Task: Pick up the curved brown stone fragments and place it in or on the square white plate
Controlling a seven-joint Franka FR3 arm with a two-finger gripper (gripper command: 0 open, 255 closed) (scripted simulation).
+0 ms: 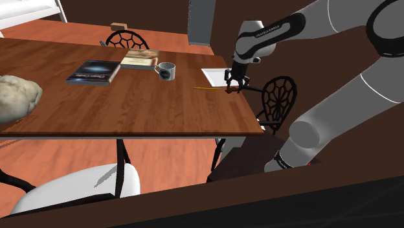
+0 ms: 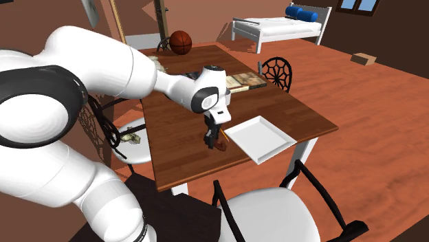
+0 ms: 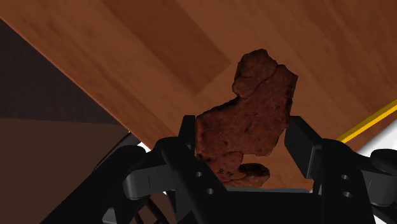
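Note:
A rough, curved reddish-brown stone fragment sits clasped between my two black fingers, so my gripper is shut on it. In the shoulder view the gripper hangs just over the wooden table's near right corner, beside the square white plate. From the second exterior view the gripper points down with the stone fragment at its tips, close to the tabletop and just left of the plate. I cannot tell whether the stone touches the wood.
A yellow pencil lies by the plate. Farther along the table are a mug, a dark book, stacked books and a pale rock. Black wire-back chairs stand around the table.

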